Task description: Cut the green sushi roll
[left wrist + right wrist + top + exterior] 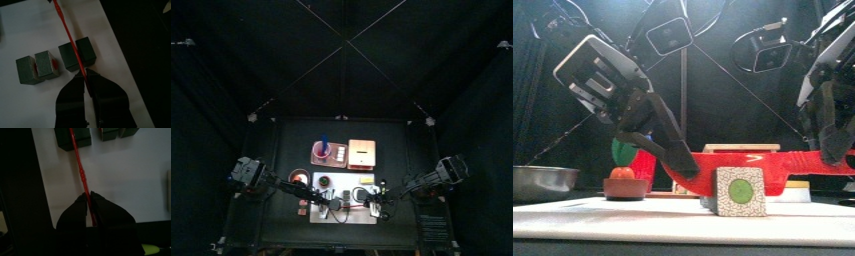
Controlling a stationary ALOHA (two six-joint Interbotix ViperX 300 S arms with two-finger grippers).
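This is a robot test booth in a lab, not a kitchen. Black curtains [225,80] close in a small black table [291,135] on every side, and thin cords run up from the corners to meet at one spot overhead. Two black robot arms [627,95] hang over the table, each carrying a boxy camera [671,35] near its wrist. The food laid out is plainly toy-like: blocky sushi pieces [37,67] on a white board [40,30] and a small bowl [627,186] of bright plastic items. A metal bowl [543,180] sits just left of the board. Nothing homely stands around, only rig and props under bright lamps.
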